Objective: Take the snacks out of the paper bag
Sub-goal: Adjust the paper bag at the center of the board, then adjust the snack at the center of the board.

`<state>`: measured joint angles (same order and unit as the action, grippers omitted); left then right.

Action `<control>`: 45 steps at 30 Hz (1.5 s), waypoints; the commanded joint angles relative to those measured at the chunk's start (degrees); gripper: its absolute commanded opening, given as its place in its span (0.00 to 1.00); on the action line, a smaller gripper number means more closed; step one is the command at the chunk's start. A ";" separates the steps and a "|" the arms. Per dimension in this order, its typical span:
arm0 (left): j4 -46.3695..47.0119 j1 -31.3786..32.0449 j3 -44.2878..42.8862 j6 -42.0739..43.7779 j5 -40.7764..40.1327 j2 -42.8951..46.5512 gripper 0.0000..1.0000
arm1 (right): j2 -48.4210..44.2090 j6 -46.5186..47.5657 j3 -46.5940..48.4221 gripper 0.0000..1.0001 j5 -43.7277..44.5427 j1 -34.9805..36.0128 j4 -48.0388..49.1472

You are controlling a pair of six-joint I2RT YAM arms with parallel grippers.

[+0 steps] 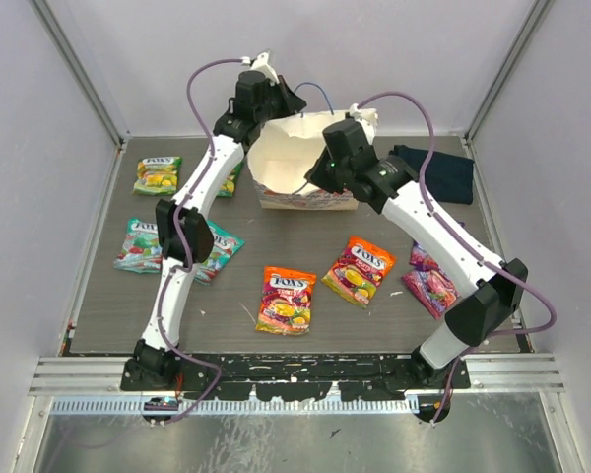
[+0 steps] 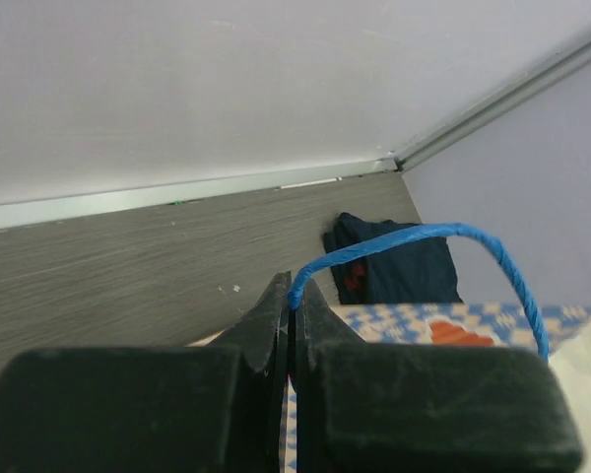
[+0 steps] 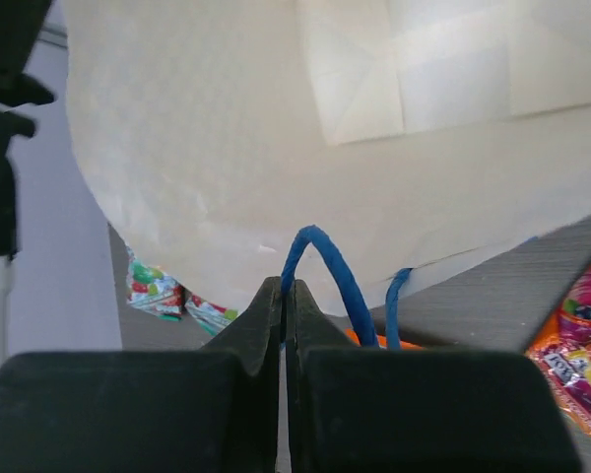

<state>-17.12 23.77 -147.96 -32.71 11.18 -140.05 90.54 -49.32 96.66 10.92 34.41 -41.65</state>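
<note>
The cream paper bag (image 1: 294, 158) stands at the back middle of the table, its mouth held wide, with only cream paper showing inside. My left gripper (image 1: 292, 99) is shut on the far blue cord handle (image 2: 414, 235), pinched at the fingertips. At the near rim my right gripper (image 1: 313, 180) is shut on the other blue handle (image 3: 327, 261). Snacks lie flat on the table: two orange packets (image 1: 286, 299) (image 1: 360, 269), a purple one (image 1: 431, 281), a green one (image 1: 158, 174) and teal ones (image 1: 138, 244).
A dark navy folded cloth (image 1: 438, 169) lies at the back right beside the bag, also in the left wrist view (image 2: 394, 261). Grey walls enclose the table on three sides. One more green packet (image 1: 217, 251) lies by the left arm.
</note>
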 commanded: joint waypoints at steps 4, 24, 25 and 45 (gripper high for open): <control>11.11 -1.99 -6.31 -5.77 5.48 -0.75 0.22 | 0.66 -1.05 5.94 0.31 4.81 1.51 4.56; 1.07 -11.49 32.72 8.23 -10.52 44.86 0.98 | -20.46 13.56 1.59 1.00 10.41 1.53 2.66; 4.07 -11.40 41.94 8.58 -10.32 50.19 0.98 | -23.98 13.56 -3.32 1.00 12.07 1.47 4.23; 20.17 7.23 93.03 24.32 -8.18 64.82 0.98 | -20.49 5.84 -42.03 1.00 7.40 -7.30 17.68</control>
<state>-5.93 29.36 -51.68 -10.00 0.12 -66.85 66.46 -45.17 53.47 21.56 31.07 -35.05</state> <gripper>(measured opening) 0.980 0.999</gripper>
